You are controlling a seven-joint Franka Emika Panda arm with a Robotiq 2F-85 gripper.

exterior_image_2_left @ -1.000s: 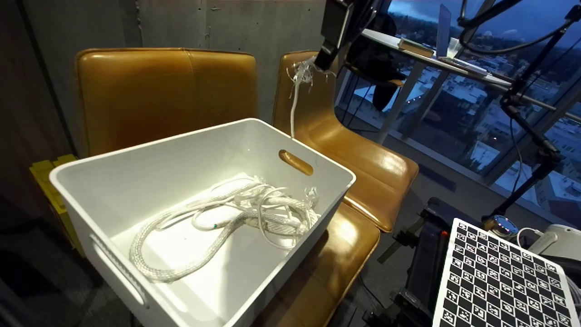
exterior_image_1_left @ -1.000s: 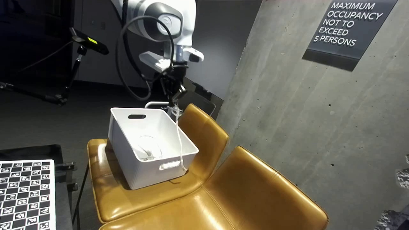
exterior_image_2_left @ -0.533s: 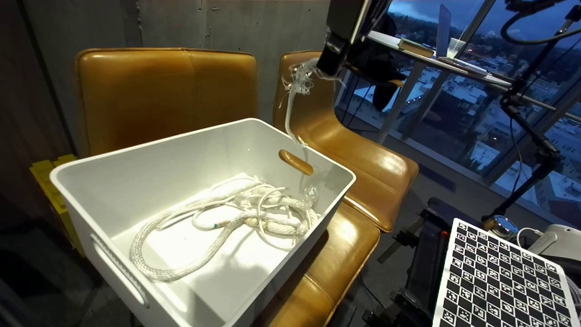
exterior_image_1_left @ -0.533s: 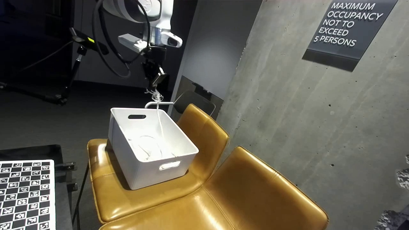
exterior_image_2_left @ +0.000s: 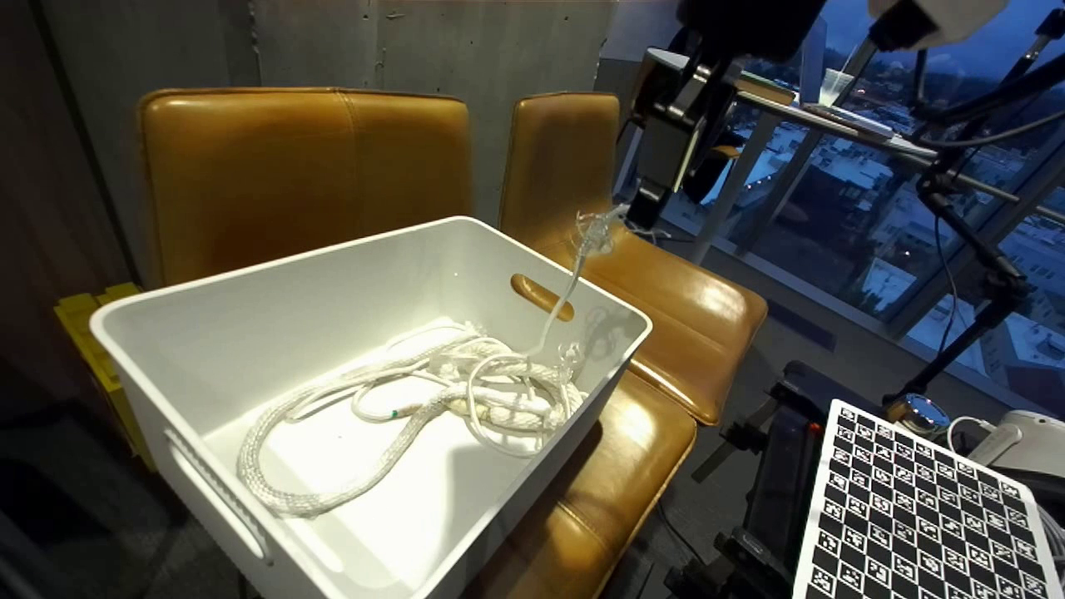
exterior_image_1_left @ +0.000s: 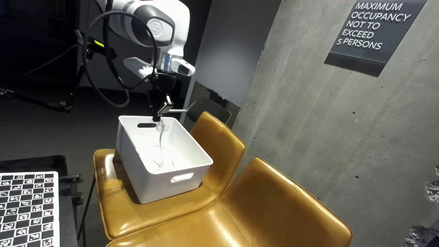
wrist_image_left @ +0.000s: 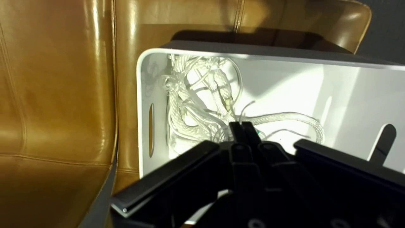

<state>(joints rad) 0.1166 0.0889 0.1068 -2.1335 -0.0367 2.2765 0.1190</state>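
Note:
My gripper [exterior_image_1_left: 156, 118] is shut on the frayed end of a thin white cord [exterior_image_1_left: 160, 144]. In an exterior view [exterior_image_2_left: 645, 208] the gripper is just above the white bin's rim. The held cord [exterior_image_2_left: 574, 279] hangs down into the bin and its lower end meets the rope pile. The bin [exterior_image_1_left: 164, 188] stands on a tan leather chair. Inside lies a tangled pile of white braided rope [exterior_image_2_left: 287, 499], with a large loop on one side. In the wrist view, closed fingertips [wrist_image_left: 242, 124] are over the bin [wrist_image_left: 343, 101], loose strands sticking out, with the rope [wrist_image_left: 284, 117] below.
Tan leather chairs [exterior_image_1_left: 281, 206] stand beside and under the bin. A checkered marker board [exterior_image_1_left: 27, 209] lies on a black stand. A black camera arm [exterior_image_2_left: 957, 225] rises near the windows. A grey concrete wall [exterior_image_1_left: 308, 130] is behind the chairs.
My gripper first rose and moved over the bin, then came down. The cord's tail, which hung outside the bin, now hangs inside it. The rope pile stayed nearly in place.

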